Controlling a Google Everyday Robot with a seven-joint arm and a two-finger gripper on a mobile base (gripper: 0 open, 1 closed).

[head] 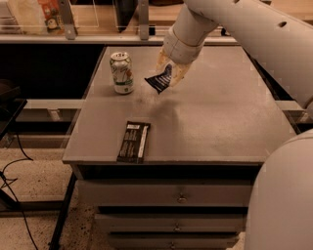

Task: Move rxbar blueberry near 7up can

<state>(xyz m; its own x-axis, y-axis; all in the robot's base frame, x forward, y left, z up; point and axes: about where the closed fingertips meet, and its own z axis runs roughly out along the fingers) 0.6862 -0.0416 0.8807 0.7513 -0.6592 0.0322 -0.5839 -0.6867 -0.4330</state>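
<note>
The 7up can (122,72) stands upright at the back left of the grey table (210,122). My gripper (170,75) hangs above the table just right of the can, shut on the rxbar blueberry (159,81), a small dark navy wrapper with white print. The bar is held tilted in the air, a short way right of the can and apart from it. Its shadow falls on the tabletop below.
A longer black-brown bar with a white stripe (134,141) lies near the table's front left edge. Drawers (181,197) sit under the tabletop. A shelf with a rail and bags (44,14) runs behind the table. My white arm fills the right side.
</note>
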